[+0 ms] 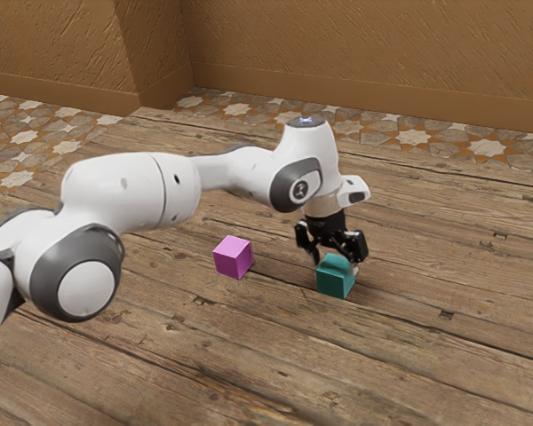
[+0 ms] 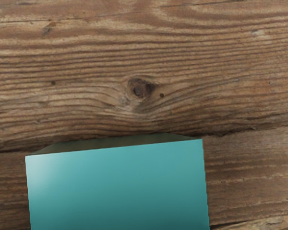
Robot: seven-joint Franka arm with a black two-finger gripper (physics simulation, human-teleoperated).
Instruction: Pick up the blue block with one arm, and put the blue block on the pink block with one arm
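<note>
Wooden table point(image 1: 426, 355): planks run across the whole work area, with patterned floor tiles point(image 1: 409, 133) and a brown wall point(image 1: 364, 44) behind it at 12 o'clock in the exterior view.

Arm point(image 1: 133, 200): enters from the exterior view's left, elbow low at 8 o'clock, forearm reaching right, wrist bent straight down over the table.

Gripper point(image 1: 335, 256): points down, directly above the blue block point(image 1: 335, 279). Jaws are spread apart, wider than the block. One finger hangs off the block's 10 o'clock top corner and the other off its 2 o'clock corner. The tips are level with the top face or just over it. No squeeze visible, so I read it as open with nothing held.

Blue block: reads teal and sits flat on the table, centred under the jaws. In the wrist view the blue block point(image 2: 117, 187) sits close under the hand, top face squared up and one shaded side face just visible. A dark knot point(image 2: 140, 88) in the plank lies just beyond it.

Pink block point(image 1: 233, 256): magenta, on the table at 9 to 10 o'clock of the blue block in the exterior view. It sits apart from the blue block, with bare wood between them and nothing on top.
</note>
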